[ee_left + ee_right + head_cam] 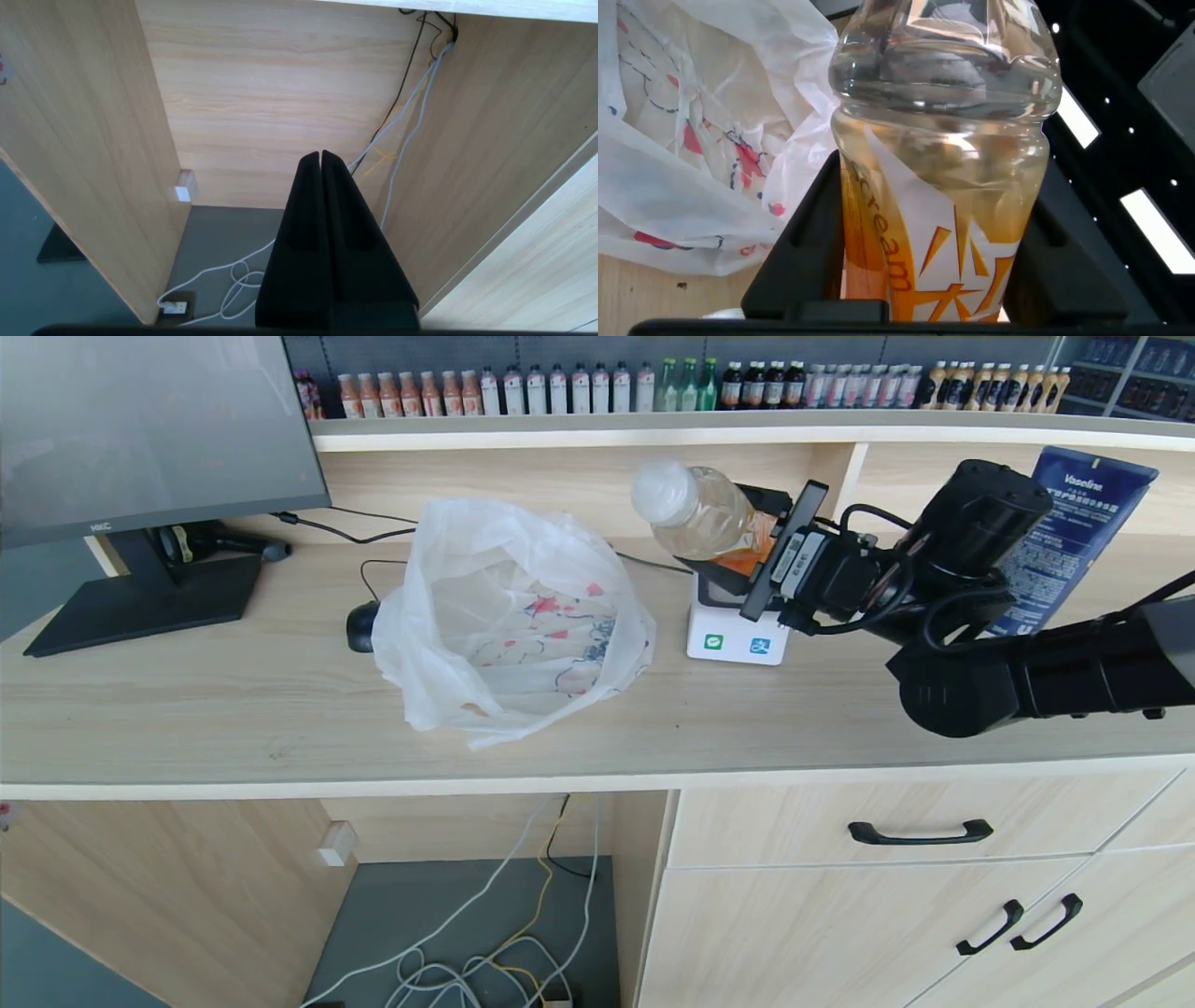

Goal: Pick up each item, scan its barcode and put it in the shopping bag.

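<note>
The big wood counter [233,709] is running across the whole head view. The monitor [140,429] is standing on its far left corner, w/ the screen dark. Drawers w/ black handles [920,833] are sitting under the counter on the right, & loose cables [485,943] are hanging down in the open space on the left.

The shopping bag [509,616] is sitting in the middle of the counter. It is thin white plastic w/ red & blue drawing, & its mouth is gaping open. In the R wrist view the bag [691,140] is lying just beside the bottle.

A tall blue pack [1074,532] is leaning at the back right, behind the R arm.

The R gripper [738,551] is squeezing the bottle [695,509] around its orange label. The bottle is hanging in the air right over the scanner [733,635], tipped over w/ its white cap pointing toward the bag. It is clear w/ a pale yellow drink inside [943,140].

The scanner is a small white box, sitting on the counter just right of the bag.

The L gripper [321,163] is hanging low by the space under the counter, fingers pressed tight together w/ nothing btw them.

A black mouse [361,625] is peeking out at the bag's left side.
</note>
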You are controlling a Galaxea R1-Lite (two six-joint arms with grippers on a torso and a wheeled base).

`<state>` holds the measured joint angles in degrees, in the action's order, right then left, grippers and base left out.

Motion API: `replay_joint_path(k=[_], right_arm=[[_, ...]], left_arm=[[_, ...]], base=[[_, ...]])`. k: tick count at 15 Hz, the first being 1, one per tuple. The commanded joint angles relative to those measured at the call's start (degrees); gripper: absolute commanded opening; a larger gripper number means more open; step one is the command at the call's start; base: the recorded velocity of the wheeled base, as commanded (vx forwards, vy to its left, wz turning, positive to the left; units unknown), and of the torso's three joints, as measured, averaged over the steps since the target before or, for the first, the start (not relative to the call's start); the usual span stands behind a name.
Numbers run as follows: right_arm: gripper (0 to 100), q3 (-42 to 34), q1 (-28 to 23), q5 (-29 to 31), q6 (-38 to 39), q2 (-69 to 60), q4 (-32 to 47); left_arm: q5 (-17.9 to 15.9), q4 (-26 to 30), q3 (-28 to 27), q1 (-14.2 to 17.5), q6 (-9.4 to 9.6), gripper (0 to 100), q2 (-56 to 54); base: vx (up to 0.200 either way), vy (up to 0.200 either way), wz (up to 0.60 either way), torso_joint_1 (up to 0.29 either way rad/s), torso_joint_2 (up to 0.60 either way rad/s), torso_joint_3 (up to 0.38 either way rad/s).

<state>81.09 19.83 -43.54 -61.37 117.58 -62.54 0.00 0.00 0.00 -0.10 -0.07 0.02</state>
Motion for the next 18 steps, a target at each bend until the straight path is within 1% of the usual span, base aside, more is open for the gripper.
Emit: replay_joint_path(k=[1, 11, 18], right_arm=[[0, 0.0, 0.1, -0.2, -0.2, 0.5, 0.0], [0, 0.1, 0.0, -0.2, -0.3, 1.2, -0.1], [0, 0.3, 1.0, 0.1, -0.3, 2.2, -0.7]], left_arm=[[0.0, 0.0, 0.0, 0.0, -0.01, 0, 0.0], [0.0, 0.0, 0.0, 0.0, -0.01, 0, 0.0], [0.0, 0.0, 0.0, 0.0, -0.01, 0, 0.0]], base=[[0.000, 0.000, 0.00, 0.000, 0.00, 0.000], [0.000, 0.000, 0.00, 0.000, 0.00, 0.000], [0.000, 0.000, 0.00, 0.000, 0.00, 0.000]])
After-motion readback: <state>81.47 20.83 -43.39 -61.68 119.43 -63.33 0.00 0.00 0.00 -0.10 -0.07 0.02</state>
